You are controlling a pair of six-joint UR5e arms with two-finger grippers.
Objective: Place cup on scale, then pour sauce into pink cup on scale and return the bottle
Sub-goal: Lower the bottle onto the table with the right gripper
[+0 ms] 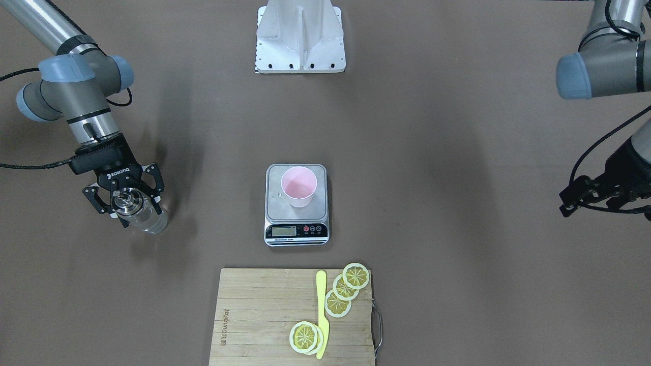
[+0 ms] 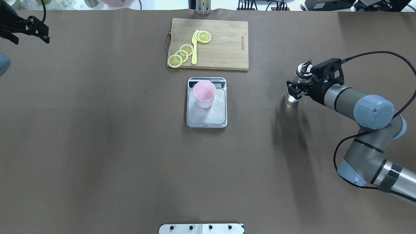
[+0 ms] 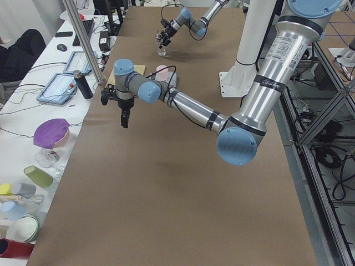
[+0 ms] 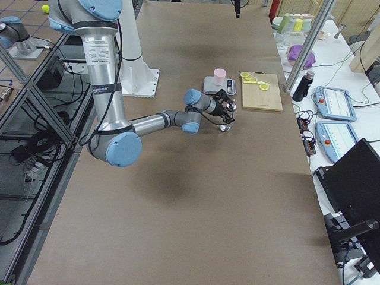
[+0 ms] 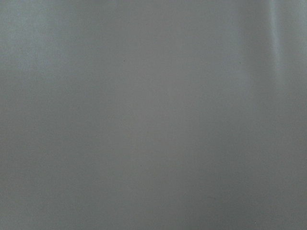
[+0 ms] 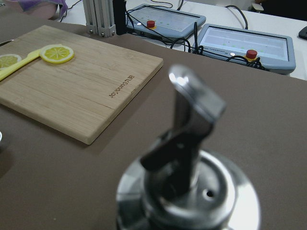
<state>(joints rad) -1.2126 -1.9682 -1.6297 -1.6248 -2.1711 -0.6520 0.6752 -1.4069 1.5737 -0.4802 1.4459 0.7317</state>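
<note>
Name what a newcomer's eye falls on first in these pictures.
The pink cup stands upright on the scale at mid-table. Far out on the robot's right, the right gripper has its jaws either side of the bottle; whether they grip it cannot be told. Beyond the scale, lemon slices and a yellow knife lie on the board.
</note>
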